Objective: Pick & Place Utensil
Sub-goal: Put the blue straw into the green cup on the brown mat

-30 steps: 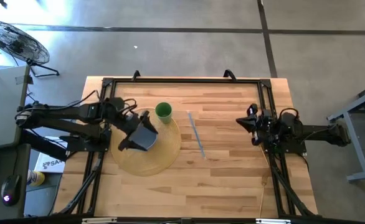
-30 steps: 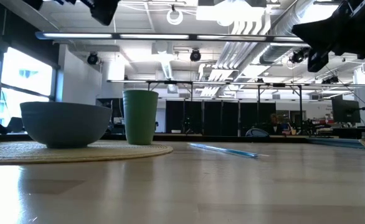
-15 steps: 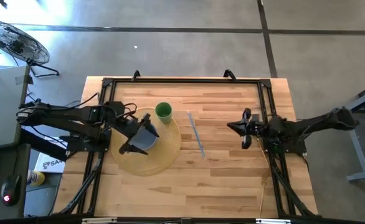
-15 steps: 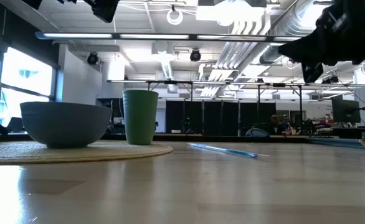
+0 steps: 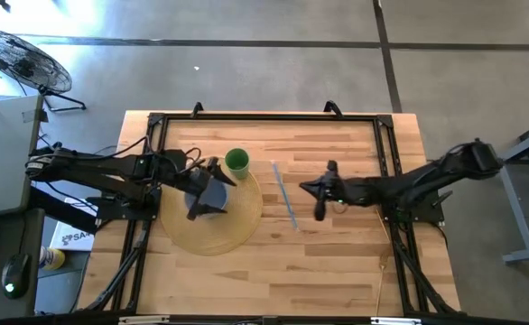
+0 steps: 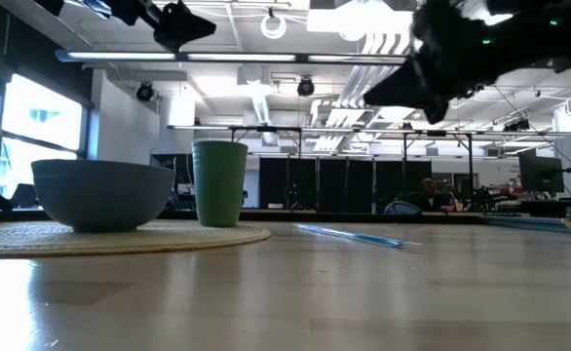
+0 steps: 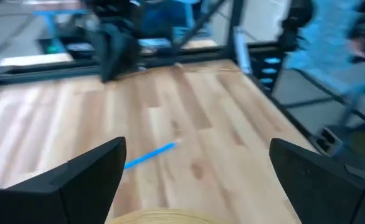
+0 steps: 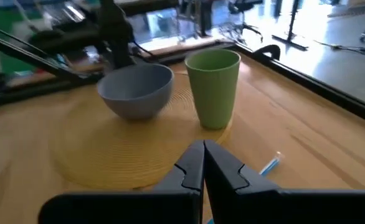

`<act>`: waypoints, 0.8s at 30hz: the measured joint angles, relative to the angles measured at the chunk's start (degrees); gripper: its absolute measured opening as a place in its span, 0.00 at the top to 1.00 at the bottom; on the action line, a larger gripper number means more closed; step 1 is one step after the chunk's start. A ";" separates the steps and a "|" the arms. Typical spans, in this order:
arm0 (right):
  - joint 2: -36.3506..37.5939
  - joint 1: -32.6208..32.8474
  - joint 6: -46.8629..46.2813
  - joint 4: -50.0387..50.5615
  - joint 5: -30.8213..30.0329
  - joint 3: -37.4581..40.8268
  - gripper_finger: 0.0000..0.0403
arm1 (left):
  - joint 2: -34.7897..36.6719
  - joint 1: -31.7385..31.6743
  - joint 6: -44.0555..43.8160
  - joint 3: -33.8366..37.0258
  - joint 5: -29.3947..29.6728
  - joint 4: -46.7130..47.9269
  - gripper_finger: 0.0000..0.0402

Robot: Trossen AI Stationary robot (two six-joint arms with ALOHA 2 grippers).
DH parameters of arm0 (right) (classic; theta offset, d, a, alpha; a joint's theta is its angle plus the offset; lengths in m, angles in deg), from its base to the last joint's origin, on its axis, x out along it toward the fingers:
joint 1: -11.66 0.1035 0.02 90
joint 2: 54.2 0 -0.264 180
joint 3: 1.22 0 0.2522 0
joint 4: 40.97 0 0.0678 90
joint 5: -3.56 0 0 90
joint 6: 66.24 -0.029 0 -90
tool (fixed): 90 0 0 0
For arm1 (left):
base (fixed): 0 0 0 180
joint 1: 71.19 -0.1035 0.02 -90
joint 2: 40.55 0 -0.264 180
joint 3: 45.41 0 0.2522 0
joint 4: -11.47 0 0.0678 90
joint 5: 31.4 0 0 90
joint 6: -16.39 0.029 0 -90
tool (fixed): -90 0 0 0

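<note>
Thin blue plastic utensil (image 5: 283, 195) lies lengthwise near-to-far on the wooden bench (image 5: 337, 262); right gripper (image 5: 319, 194), fingers closed and empty, hovers just right, nearer than wide-open, empty left gripper (image 5: 212, 185).

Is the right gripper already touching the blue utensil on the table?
Apart. In the low view the right gripper hangs high above the blue utensil, which lies flat on the table, with open space between them.

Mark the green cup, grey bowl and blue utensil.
green cup (image 8: 213, 93), right wrist view, on its side wall.
grey bowl (image 8: 136, 93), right wrist view, on its outer wall.
blue utensil (image 5: 283, 195), high view, mid-shaft.
</note>
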 joint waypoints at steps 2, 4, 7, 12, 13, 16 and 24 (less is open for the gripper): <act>-4.62 -0.88 -2.76 3.42 -0.57 -4.40 1.00 | -0.08 0.00 -1.42 -0.02 2.99 -0.10 0.03; -8.73 -2.37 -6.73 9.22 -0.41 -9.24 1.00 | -0.15 0.00 -3.15 -0.02 5.04 0.22 0.03; -14.18 -4.95 -13.68 20.99 1.06 -16.95 1.00 | -0.13 0.00 -4.25 -0.02 6.80 0.07 0.03; -22.12 -7.96 -23.43 40.65 3.54 -28.17 1.00 | -0.13 0.00 -4.37 -0.02 7.21 0.13 0.03; -23.63 -8.16 -24.69 43.90 3.49 -30.22 1.00 | -0.13 0.00 -4.37 -0.02 7.21 0.15 0.03; -28.23 -8.59 -26.14 49.66 4.66 -35.76 0.99 | -0.13 0.00 -4.37 -0.02 7.19 0.15 0.03; -37.22 -11.08 -28.14 53.54 9.81 -43.53 0.87 | -0.13 0.00 -4.37 -0.02 7.17 0.99 0.03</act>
